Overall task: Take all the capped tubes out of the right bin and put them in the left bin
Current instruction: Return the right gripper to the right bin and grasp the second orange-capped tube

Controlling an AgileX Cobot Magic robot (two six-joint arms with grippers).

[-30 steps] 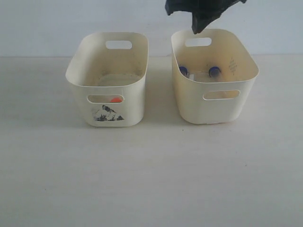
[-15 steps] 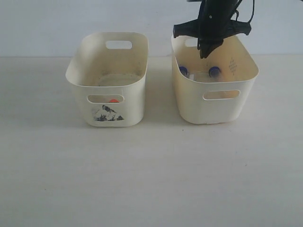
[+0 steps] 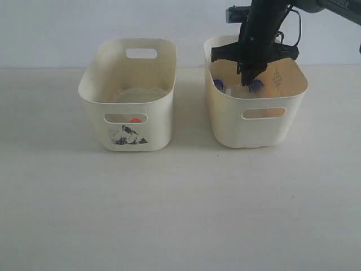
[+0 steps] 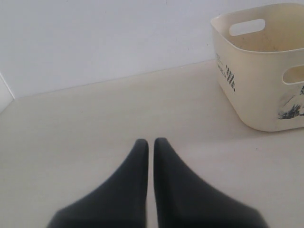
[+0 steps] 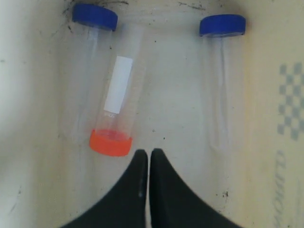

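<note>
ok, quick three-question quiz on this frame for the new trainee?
1. How many tubes lie in the right bin?
2. True or false: the left gripper is inside the left bin.
3. The right gripper is: A) wide open, B) shut and empty, C) shut on a tube.

Key:
1) Three: two with blue caps, one with an orange cap.
2) False: it is shut over the bare table, beside the bin.
3) B.
</note>
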